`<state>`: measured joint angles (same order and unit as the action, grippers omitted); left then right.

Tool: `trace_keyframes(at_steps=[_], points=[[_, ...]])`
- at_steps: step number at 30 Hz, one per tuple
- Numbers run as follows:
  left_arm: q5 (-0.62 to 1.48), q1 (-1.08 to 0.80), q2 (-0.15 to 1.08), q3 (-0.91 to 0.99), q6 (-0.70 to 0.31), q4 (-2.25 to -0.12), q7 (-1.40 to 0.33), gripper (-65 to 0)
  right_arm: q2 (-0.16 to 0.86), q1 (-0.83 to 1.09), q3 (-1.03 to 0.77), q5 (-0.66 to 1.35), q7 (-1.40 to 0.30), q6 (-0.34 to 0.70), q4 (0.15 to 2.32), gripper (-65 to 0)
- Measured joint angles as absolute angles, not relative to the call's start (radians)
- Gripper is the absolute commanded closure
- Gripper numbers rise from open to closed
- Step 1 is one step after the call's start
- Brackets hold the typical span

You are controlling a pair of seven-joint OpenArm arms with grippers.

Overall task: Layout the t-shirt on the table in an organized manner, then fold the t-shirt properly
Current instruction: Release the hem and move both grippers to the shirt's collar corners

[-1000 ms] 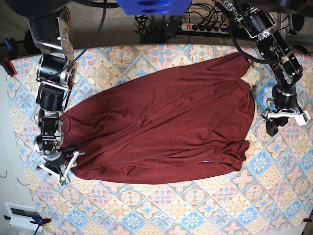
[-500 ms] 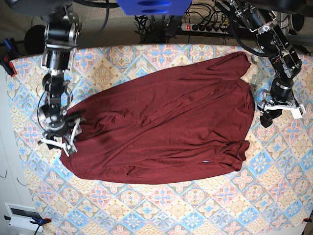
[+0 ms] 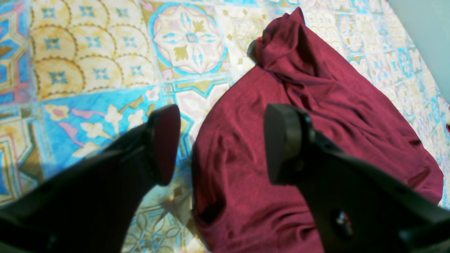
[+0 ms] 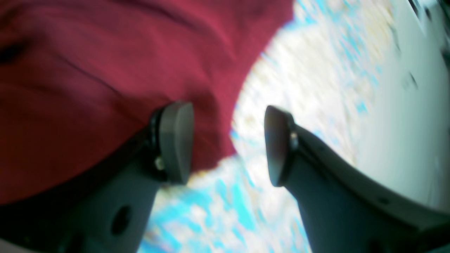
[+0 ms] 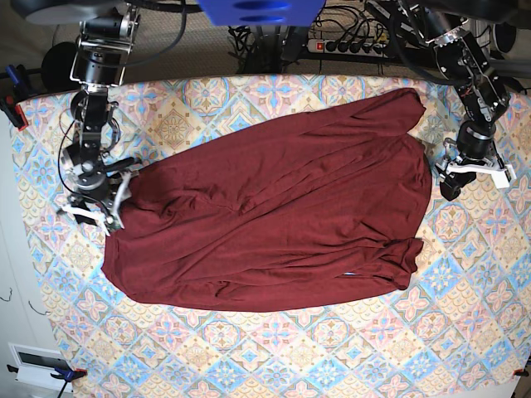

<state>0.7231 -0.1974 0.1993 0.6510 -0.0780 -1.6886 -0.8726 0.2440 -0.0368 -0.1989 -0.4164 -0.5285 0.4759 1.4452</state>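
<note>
The maroon t-shirt (image 5: 274, 215) lies spread at a slant across the tiled table (image 5: 332, 348), creased, with a folded strip along its near hem. My left gripper (image 5: 450, 186) hovers at the shirt's right edge. In the left wrist view it (image 3: 225, 144) is open, and the t-shirt (image 3: 316, 116) lies under its right finger with the hem between the fingers. My right gripper (image 5: 93, 214) is at the shirt's left edge. The blurred right wrist view shows it (image 4: 226, 144) open, the t-shirt (image 4: 105, 70) behind its left finger and bare table (image 4: 246, 193) in the gap.
A power strip (image 5: 344, 46) and tangled cables lie beyond the table's far edge. Red clamps (image 5: 10, 108) hold the cloth at the left corners. A bare floor strip (image 5: 17, 315) runs along the left side.
My right arm has moved from the shirt's near left corner toward the far side along the left edge. My left gripper has shifted slightly farther back and closer to the shirt's right edge.
</note>
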Motion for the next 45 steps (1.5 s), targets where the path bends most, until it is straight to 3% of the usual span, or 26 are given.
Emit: trace_keyframes(at_steps=[9, 37, 45], points=[[0.726, -0.225, 0.2, 0.655, -0.075, -1.689, -0.874, -36.9, 0.244, -0.01, -0.3, -0.144, -0.525, 0.467, 1.526, -30.7], [0.72, -0.313, 0.199, 0.646, -0.078, -1.689, -0.872, -36.9, 0.244, 0.047, -0.295, -0.144, -0.529, 0.469, 1.525, -30.3], [0.719, -0.331, 0.199, 0.524, -0.078, -1.69, -0.87, -36.9, 0.222, 0.072, -0.295, -0.141, -0.524, 0.466, 1.545, -30.5]])
